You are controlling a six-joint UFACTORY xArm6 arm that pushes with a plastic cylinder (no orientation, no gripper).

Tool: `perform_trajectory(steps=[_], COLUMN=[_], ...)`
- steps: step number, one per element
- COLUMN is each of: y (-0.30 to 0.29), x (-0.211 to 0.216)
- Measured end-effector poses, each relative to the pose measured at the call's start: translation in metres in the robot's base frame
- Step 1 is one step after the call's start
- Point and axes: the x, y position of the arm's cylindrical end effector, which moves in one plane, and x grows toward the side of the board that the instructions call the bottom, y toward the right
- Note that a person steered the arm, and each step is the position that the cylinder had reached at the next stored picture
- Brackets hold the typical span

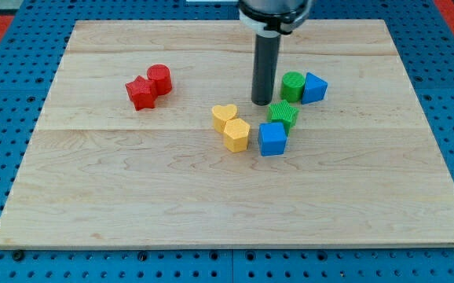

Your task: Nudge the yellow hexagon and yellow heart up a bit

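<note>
The yellow heart (224,116) lies near the board's middle, touching the yellow hexagon (237,134) just below and to its right. My tip (261,102) stands on the board above and to the right of the yellow heart, a short gap away from it. The tip is just left of the green cylinder (292,85) and above-left of the green star (283,115). It touches no block.
A blue cube (272,138) sits right of the yellow hexagon, below the green star. A blue block (314,87) touches the green cylinder's right side. A red star (140,93) and red cylinder (159,79) sit together at the upper left. The wooden board (133,196) ends at blue pegboard.
</note>
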Motion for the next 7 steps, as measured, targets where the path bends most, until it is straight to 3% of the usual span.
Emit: perform_trajectory(steps=[3, 4, 5, 7], y=[-0.123, -0.134, -0.126, -0.073], x=[0.008, 0.043, 0.083, 0.105])
